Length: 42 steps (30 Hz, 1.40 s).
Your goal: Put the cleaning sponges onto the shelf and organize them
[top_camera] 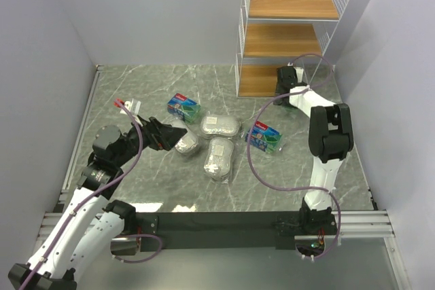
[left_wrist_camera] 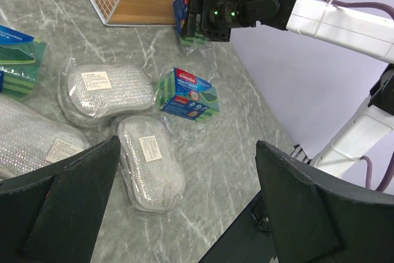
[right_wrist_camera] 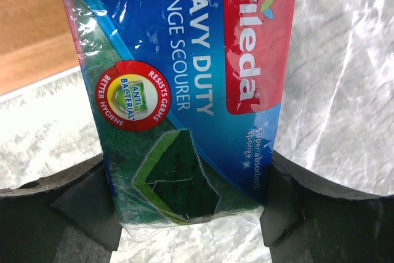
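Observation:
The shelf (top_camera: 292, 32) stands at the far right, a white wire rack with three wooden tiers. My right gripper (top_camera: 286, 76) is shut on a green sponge pack (right_wrist_camera: 184, 84) with a blue-and-red label, held just in front of the bottom tier (right_wrist_camera: 31, 23). The pack also shows in the left wrist view (left_wrist_camera: 184, 20). Two more green packs (top_camera: 183, 107) (top_camera: 265, 137) and three silvery oval packs (top_camera: 221, 125) (top_camera: 217, 156) (top_camera: 185, 144) lie on the marble table. My left gripper (top_camera: 173, 132) is open and empty, hovering by the leftmost silvery pack (left_wrist_camera: 31, 143).
Pale walls close in on the left, the back and the right. A black rail (top_camera: 217, 222) runs along the table's near edge. A purple cable (top_camera: 255, 161) loops from the right arm over the table beside the right green pack.

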Each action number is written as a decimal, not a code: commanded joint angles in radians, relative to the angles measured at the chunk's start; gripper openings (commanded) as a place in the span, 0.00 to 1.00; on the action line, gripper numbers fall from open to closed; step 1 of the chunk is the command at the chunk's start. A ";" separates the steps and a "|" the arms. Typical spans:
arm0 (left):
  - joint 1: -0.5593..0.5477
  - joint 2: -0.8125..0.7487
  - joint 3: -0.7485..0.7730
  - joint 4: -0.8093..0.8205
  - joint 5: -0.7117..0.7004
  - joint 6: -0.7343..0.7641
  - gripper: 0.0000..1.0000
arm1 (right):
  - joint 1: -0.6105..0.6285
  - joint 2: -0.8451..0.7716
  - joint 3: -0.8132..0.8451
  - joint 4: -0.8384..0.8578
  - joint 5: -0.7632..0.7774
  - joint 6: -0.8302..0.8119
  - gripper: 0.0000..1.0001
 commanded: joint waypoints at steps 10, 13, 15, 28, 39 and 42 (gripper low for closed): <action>-0.003 0.004 0.003 0.030 0.011 0.004 0.99 | -0.001 0.044 0.157 0.065 0.039 -0.078 0.66; -0.003 0.008 0.004 0.030 0.014 0.002 0.98 | -0.001 0.085 0.213 0.019 0.048 -0.083 0.69; -0.003 0.008 0.003 0.030 0.014 0.002 0.98 | -0.003 0.095 0.223 0.008 0.048 -0.078 0.79; -0.003 -0.004 0.001 0.031 0.014 0.001 0.98 | -0.001 -0.005 0.103 0.045 0.077 -0.004 1.00; -0.003 -0.002 0.000 0.033 0.017 -0.001 0.98 | -0.004 -0.200 -0.040 0.137 -0.090 0.059 1.00; -0.003 -0.010 0.000 0.027 0.011 0.002 0.98 | -0.004 -0.221 -0.031 0.064 -0.118 0.115 0.85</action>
